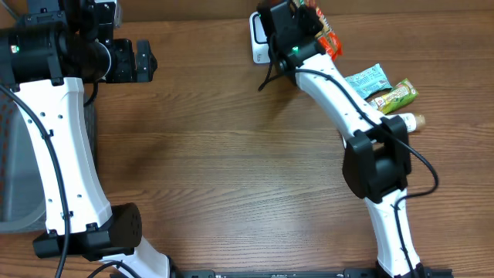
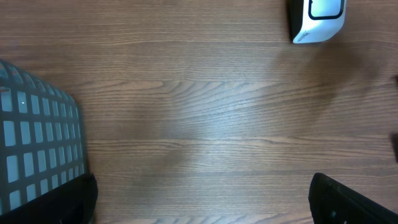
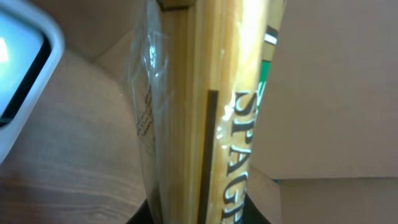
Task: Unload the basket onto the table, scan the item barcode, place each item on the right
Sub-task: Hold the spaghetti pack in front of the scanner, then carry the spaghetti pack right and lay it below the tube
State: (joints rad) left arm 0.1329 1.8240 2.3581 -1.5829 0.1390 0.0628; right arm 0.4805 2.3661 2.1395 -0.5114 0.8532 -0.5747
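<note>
Right now my right hand point(image 1: 287, 25) is clamped narrowly on a spaghetti pack point(image 3: 205, 112) at the upper centre of the overhead frame. The pack is just beside the white scanner point(image 1: 258, 40). Snack packets point(image 1: 378, 85) lie further right on the table point(image 1: 231, 154). My left hand point(image 1: 145, 62) gapes wide, holding nothing, at upper left.

This is looking like a robot lab posing as a shop checkout: a barcode scanner point(image 1: 258, 40) is lying on the wooden bench point(image 1: 231, 154) just beside the right hand point(image 1: 297, 27), packaged snacks point(image 1: 382, 85) are lying near it, and a plastic basket point(image 2: 37, 149) is sitting near the left hand point(image 1: 143, 62).
</note>
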